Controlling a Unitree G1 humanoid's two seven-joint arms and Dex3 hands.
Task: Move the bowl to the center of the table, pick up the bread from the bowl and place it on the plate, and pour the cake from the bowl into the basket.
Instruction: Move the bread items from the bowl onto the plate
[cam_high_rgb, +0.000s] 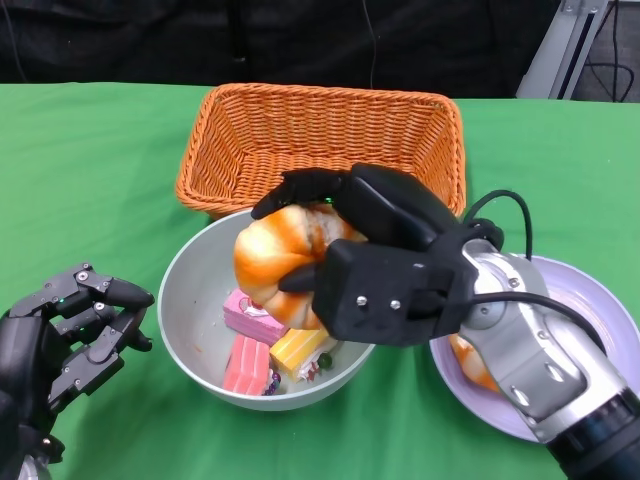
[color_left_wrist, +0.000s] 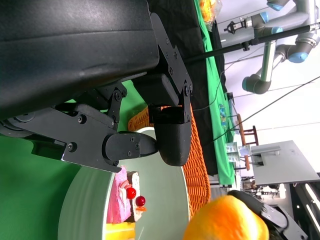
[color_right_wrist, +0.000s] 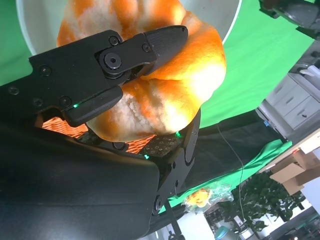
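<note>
Green cloth covers the tabletop, with a dark curtain along its far edge and, in the wrist views, shelves, potted plants and other robot arms in the room beyond. At the middle sits the pale grey bowl, and touching its far rim stands the woven orange basket. To the right of the bowl lies a lilac plate, which already carries something orange, mostly hidden under the right forearm.

The right robot hand reaches in from the lower right, its silver forearm slanting across the plate. Its black fingers curl over the far side of the bread, a round orange and white bun, while the thumb presses in from the near side; the right wrist view shows the bun clamped firmly between them. The bread sits above the bowl's far right part, raised over the contents.

Down in the bowl lie the cake pieces: pink slices and a yellow one, one slice topped with red cherries in the left wrist view.

The left robot hand hovers at the near left, just beside the bowl's outer wall, fingers loosely bent and apart, holding nothing.
</note>
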